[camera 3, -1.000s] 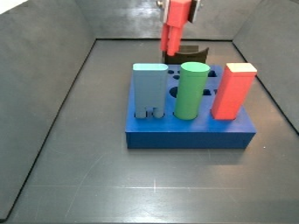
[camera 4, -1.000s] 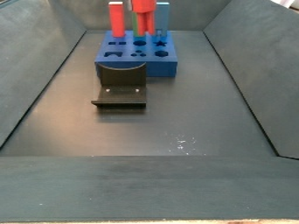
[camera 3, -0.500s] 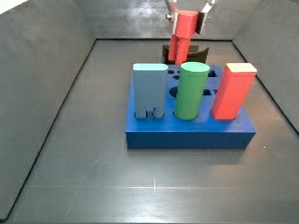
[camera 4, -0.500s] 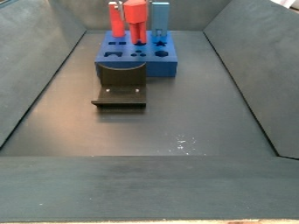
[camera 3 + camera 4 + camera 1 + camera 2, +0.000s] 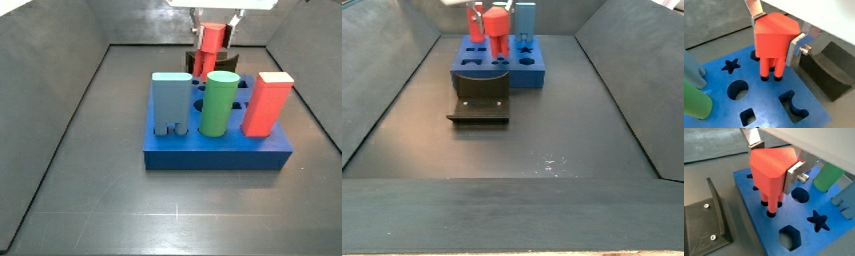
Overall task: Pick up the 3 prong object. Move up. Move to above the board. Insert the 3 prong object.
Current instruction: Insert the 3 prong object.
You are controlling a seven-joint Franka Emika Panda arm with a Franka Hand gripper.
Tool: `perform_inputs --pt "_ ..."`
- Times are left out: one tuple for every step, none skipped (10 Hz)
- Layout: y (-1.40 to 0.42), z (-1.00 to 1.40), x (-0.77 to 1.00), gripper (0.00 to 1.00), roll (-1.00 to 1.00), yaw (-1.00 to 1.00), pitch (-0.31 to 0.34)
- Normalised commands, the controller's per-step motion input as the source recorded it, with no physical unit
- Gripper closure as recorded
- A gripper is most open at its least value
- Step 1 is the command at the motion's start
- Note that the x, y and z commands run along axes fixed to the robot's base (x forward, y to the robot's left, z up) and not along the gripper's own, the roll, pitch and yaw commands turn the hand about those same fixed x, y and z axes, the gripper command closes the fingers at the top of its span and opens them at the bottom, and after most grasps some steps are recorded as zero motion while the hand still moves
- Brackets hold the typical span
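My gripper [image 5: 775, 30] is shut on the red 3 prong object [image 5: 774, 40], one silver finger [image 5: 797, 46] on each side of its block. The object stands upright over the blue board [image 5: 764, 107], and its prongs [image 5: 765, 74] hang just above three round holes near the board's edge by the fixture. The other wrist view shows the same: gripper [image 5: 772, 158], object [image 5: 769, 173], board [image 5: 801, 235]. In the side views the object [image 5: 210, 50] [image 5: 500, 30] hangs above the board's end by the fixture, with the gripper [image 5: 214, 22] above it.
Three tall pieces stand in the board: a blue-grey block [image 5: 171, 100], a green cylinder [image 5: 219, 103] and a red block [image 5: 271, 103]. Empty star, round and hexagon holes [image 5: 817, 219] lie beside the prongs. The dark fixture [image 5: 480, 100] stands on the floor next to the board. Grey walls enclose the floor.
The gripper has come down with the 3 prong object, from well above the board until the prongs are just above the holes.
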Motion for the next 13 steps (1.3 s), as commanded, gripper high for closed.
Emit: perform_inputs --pt "0.0 -0.36 0.14 1.0 0.0 0.05 -0.003" --pt "0.0 -0.73 0.0 1.0 0.08 0.04 -0.101" --pt "-0.06 0.0 0.1 1.0 0.0 0.01 0.0" --pt "0.02 -0.26 0.0 1.0 0.0 0.0 0.0" --pt "0.05 -0.56 0.0 1.0 0.22 0.15 -0.046" --pt "0.11 -0.4 0.02 1.0 0.21 0.24 -0.029" --pt "0.0 0.0 0.04 1.0 0.0 0.16 0.0" --pt "0.0 0.0 0.0 1.0 0.0 0.0 -0.006" --pt "-0.08 -0.9 -0.15 1.0 0.16 0.15 -0.137" --pt "-0.12 -1.0 -0.22 1.0 0.16 0.14 -0.091" --pt "-0.07 -0.99 -0.26 1.0 0.18 0.15 -0.087" --pt "-0.15 -0.94 -0.09 1.0 0.12 0.09 -0.136" --pt "-0.07 -0.34 0.0 1.0 0.11 0.0 -0.03"
